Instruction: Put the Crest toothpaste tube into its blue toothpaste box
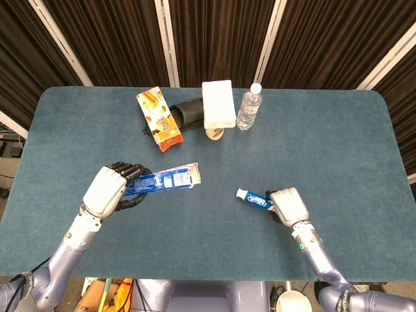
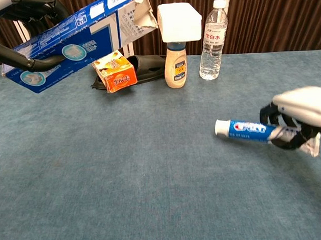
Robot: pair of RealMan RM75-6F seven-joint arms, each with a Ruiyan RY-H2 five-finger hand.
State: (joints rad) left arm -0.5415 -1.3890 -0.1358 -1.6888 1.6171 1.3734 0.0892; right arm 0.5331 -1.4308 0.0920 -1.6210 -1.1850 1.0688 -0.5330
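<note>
My left hand [image 1: 107,188] grips the blue toothpaste box [image 1: 162,181] and holds it above the table, its torn open end pointing right. In the chest view the box [image 2: 73,36] slants up toward the upper middle, with the left hand's fingers [image 2: 26,59] wrapped around its lower end. My right hand [image 1: 289,205] grips the Crest toothpaste tube [image 1: 255,198] by its tail. The tube [image 2: 245,130] hangs just above the table, white cap pointing left, and the right hand [image 2: 300,115] has its fingers curled round it.
At the back of the table [image 1: 338,143] stand an orange snack carton [image 1: 158,119], a dark sandal [image 1: 187,114], a bottle under a white block [image 1: 218,104], and a water bottle [image 1: 249,107].
</note>
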